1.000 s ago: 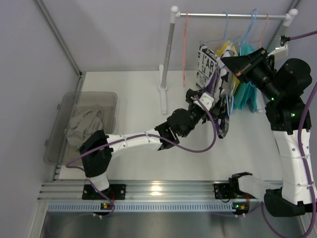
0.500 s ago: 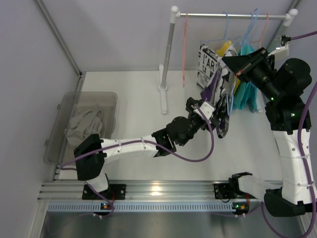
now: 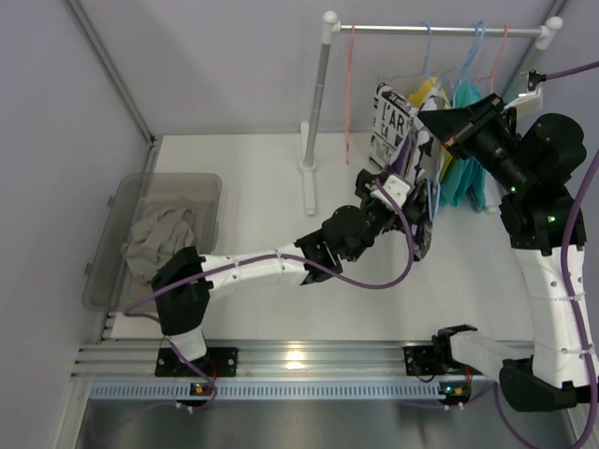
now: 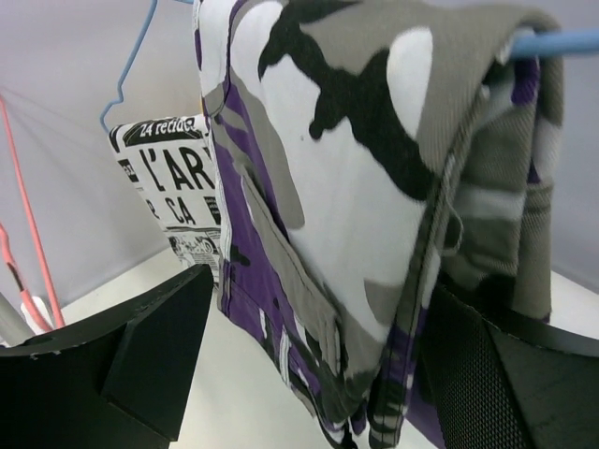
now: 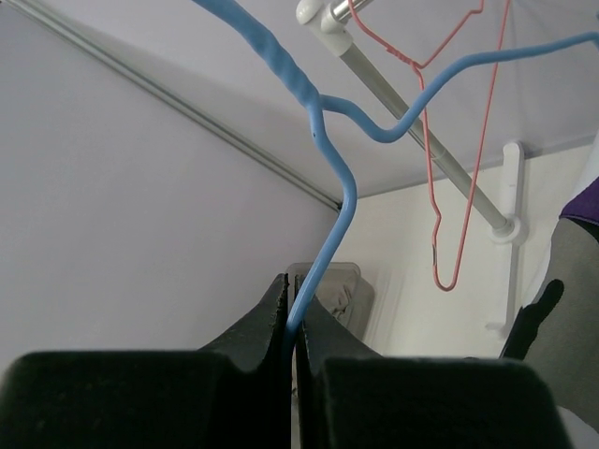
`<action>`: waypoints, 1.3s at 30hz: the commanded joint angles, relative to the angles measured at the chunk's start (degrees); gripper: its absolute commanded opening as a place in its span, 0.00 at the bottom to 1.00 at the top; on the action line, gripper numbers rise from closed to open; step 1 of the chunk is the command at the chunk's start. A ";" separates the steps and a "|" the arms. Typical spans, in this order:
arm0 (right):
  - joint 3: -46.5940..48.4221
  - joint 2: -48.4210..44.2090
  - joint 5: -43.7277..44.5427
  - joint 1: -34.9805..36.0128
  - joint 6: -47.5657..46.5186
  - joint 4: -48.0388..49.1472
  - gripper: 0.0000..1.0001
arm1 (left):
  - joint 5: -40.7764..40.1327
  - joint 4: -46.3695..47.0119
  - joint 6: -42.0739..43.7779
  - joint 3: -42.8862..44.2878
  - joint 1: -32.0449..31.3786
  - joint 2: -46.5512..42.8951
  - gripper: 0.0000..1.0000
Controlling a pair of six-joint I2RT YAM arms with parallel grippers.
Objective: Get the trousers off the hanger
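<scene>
The camouflage trousers (image 4: 356, 187), purple, grey, white and black, hang folded over the bar of a blue hanger (image 4: 562, 42). In the top view the trousers (image 3: 423, 234) hang below the rail, held out from it. My left gripper (image 4: 318, 374) is open, with one finger (image 4: 140, 346) on each side of the trousers' lower edge and apart from the cloth. It also shows in the top view (image 3: 412, 208). My right gripper (image 5: 292, 309) is shut on the blue hanger's wire shoulder, high by the rail (image 3: 451, 122).
A clothes rail (image 3: 440, 30) on a white post (image 3: 314, 112) carries a pink hanger (image 3: 349, 94), a newsprint-pattern garment (image 3: 391, 117) and a teal garment (image 3: 463, 173). A clear bin (image 3: 201, 182) holding grey cloth stands at the left. Grey walls close in behind and to the left.
My left gripper dipped slightly and came back up beside the trousers' lower edge. The right gripper has kept still with the hanger in it.
</scene>
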 commanded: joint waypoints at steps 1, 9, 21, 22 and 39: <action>0.16 -4.03 -1.53 1.01 0.53 15.49 0.00 | 0.90 3.79 0.50 4.39 0.51 2.18 0.89; -0.90 -5.61 -2.15 1.01 0.10 14.53 0.00 | 0.37 7.65 1.91 11.25 2.88 8.25 0.81; -1.68 -6.84 0.04 1.01 -3.50 9.26 0.00 | 6.87 13.90 7.45 8.28 3.15 3.96 0.05; -2.22 -7.37 0.31 1.01 -3.59 8.91 0.00 | 7.75 13.55 7.45 7.57 3.15 2.73 0.00; -21.55 -14.40 6.46 0.92 -15.10 4.86 0.00 | 13.21 -0.59 2.53 20.81 3.15 -8.89 0.00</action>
